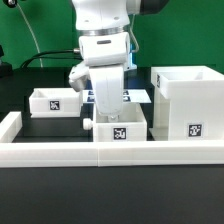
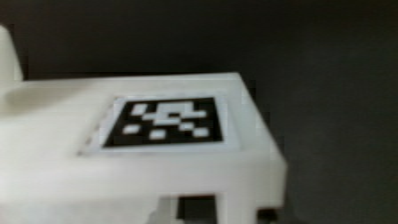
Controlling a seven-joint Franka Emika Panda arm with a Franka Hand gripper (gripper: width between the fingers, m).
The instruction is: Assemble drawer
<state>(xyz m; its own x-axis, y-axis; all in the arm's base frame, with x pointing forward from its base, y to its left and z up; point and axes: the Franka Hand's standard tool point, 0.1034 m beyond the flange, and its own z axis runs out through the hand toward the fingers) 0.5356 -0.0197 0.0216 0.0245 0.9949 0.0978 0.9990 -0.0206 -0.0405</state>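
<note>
The tall white drawer housing (image 1: pixel 188 100) stands at the exterior view's right, with a tag on its front. One open-top tray (image 1: pixel 52 101) sits at the left. A second tray (image 1: pixel 122 128) sits in the middle, a short gap left of the housing. My gripper (image 1: pixel 104 112) reaches down into this middle tray near its left end and is shut on its wall. The wrist view is blurred. It shows the tray's white tagged face (image 2: pixel 166 123) very close, and my gripper (image 2: pixel 222 210) only partly at the picture's edge.
A long low white wall (image 1: pixel 60 152) runs along the front, and the middle tray and the housing stand against it. The marker board (image 1: pixel 142 97) lies behind my gripper. The tabletop is black (image 1: pixel 60 125).
</note>
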